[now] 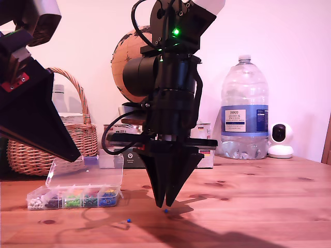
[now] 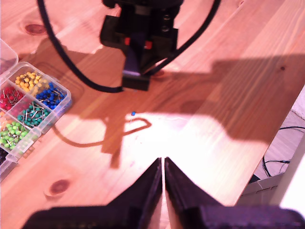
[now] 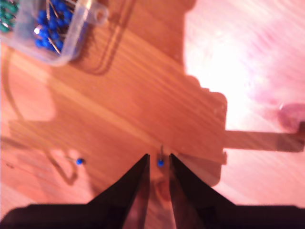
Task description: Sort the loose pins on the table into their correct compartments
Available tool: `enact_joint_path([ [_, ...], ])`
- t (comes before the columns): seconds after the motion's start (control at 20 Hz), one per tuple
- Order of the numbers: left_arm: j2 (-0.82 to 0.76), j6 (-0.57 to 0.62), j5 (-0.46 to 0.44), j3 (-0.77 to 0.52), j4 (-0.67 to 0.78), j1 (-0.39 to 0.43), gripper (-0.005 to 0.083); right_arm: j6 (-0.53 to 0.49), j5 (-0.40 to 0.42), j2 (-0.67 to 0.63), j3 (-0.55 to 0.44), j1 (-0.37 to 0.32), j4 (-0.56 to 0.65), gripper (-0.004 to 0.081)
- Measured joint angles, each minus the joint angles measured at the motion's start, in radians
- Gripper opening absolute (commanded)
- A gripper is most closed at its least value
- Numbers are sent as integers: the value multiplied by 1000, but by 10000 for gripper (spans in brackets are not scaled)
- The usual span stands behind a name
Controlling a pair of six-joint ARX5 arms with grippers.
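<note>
Two blue pins, perhaps more.

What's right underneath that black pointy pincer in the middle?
A blue pin lies on the table between my second pincer's open tips. Its needle is barely visible.

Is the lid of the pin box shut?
No, the exterior view shows the box with its clear lid standing open above the pins.

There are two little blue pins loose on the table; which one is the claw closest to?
The blue pin between my second claw's tips; the other blue pin lies off to the side, toward the pin box.
</note>
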Motion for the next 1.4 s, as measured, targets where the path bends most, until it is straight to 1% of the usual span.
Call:
enact_joint_path([
  [1.4, 0, 0, 2, 0, -6, 0, -21, -2, 9, 16, 2, 3, -18, 105],
])
